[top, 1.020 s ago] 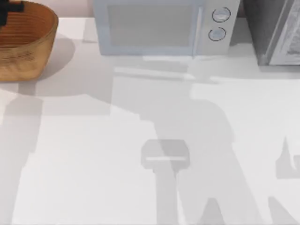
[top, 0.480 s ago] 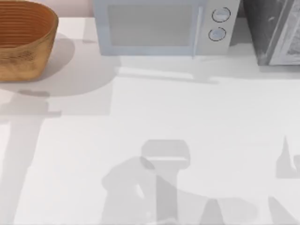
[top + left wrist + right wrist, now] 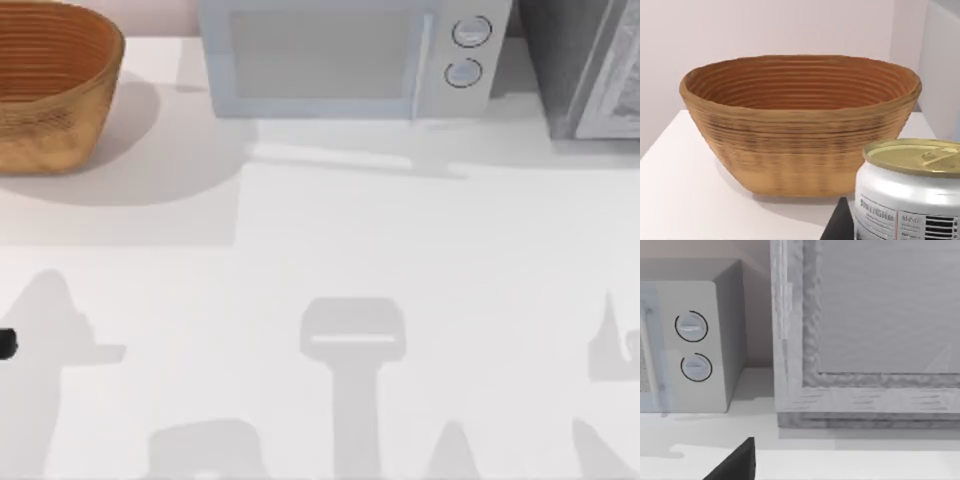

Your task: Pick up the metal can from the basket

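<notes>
- We are holding the can (image 3: 910,192) close under our left wrist camera, outside the basket (image 3: 800,125), which is sitting beyond it at the table's (image 3: 400,260) far left corner.
- We are judging the lift as done; carrying it well means keeping the can upright and the grip steady.
- A dark bit of our left gripper (image 3: 6,344) is showing at the table's left edge; we cannot tell how its fingers stand.
- Our right arm is parked facing the grey cabinet.
</notes>
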Robot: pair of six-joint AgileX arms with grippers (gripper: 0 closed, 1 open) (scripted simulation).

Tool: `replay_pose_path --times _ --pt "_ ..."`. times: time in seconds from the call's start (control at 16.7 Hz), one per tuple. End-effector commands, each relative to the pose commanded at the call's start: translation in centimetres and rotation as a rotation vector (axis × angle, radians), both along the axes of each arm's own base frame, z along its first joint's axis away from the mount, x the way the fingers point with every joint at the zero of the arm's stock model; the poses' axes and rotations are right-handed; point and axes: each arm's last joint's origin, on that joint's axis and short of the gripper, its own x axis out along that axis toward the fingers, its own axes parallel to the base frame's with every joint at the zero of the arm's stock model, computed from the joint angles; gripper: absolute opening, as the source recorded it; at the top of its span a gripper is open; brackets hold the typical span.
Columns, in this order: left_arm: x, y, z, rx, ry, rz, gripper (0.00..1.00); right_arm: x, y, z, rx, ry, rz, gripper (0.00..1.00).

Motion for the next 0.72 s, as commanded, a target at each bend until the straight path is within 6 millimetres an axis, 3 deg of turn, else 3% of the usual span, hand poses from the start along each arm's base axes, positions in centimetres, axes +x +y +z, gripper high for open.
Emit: replay_pose_path --times 0.24,0.72 --pt "-0.2 -0.1 -2.8 -0.014 -0.072 -0.035 0.0 0.0 0.0 0.0 0.0 0.0 0.0 1.0" --pt "-0.1 -0.1 -2.8 -0.012 -0.067 -0.043 0.0 0.0 0.0 0.0 0.0 0.0 0.0 1.0"
